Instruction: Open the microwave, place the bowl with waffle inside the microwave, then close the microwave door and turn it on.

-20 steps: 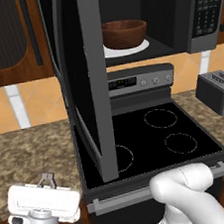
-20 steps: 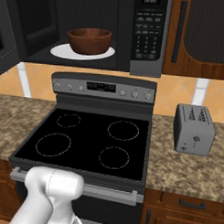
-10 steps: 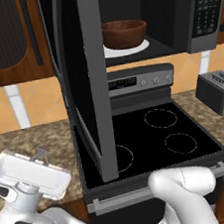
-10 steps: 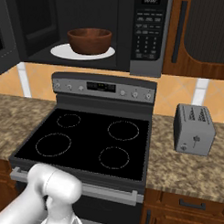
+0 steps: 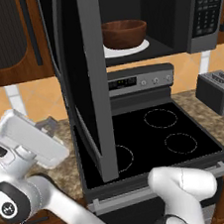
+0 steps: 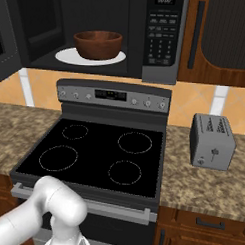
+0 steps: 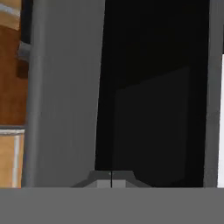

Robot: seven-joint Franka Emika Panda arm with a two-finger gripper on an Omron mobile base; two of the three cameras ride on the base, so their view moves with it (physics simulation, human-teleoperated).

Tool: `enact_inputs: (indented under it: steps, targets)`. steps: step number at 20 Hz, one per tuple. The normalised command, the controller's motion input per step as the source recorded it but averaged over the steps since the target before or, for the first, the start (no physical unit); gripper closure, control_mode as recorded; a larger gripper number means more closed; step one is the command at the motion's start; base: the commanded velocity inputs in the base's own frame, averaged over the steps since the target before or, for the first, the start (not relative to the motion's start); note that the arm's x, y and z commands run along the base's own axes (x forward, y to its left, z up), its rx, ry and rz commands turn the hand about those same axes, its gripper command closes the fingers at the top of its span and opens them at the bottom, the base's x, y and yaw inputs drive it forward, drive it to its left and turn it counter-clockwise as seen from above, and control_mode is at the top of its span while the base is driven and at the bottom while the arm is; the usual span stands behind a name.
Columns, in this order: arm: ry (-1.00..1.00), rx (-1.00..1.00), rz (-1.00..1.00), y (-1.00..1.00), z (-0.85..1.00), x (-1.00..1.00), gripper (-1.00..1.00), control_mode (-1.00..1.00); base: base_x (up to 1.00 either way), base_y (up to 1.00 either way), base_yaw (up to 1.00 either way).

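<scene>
one glossy round wooden bowl, white turntable

A home kitchen. A black glass-top stove sits in a speckled granite counter. Above hang a dark grey microwave and brown wooden cabinets.

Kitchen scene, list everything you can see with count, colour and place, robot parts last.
microwave: one, dark grey, above the stove, open
microwave door: one, grey frame with black glass, swung out to the left
bowl: one, reddish-brown, on the white turntable inside the microwave
stove: one, black, four burner rings, between the counters
toaster: one, grey, on the right counter
cabinets: brown, beside the microwave
gripper: one, dark fingers shut, facing the door
arm: one, white, low before the stove
</scene>
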Motion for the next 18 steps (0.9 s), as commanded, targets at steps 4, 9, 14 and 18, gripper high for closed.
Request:
enact_inputs:
  steps: [4,9,14,18]
  targets:
    - [-0.15,0.32,0.00,-0.98,0.66,0.00,1.00,-1.00,0.00,0.00,0.00]
    - [-0.08,0.32,0.00,-1.00,0.66,-0.04,1.00,-1.00,0.00,0.00,0.00]
    - [-0.01,0.32,0.00,-1.00,0.64,-0.01,1.00,-1.00,0.00,0.00,0.00]
    - [0.07,0.27,0.12,-1.00,0.42,0.03,1.00,-1.00,0.00,0.00,0.00]
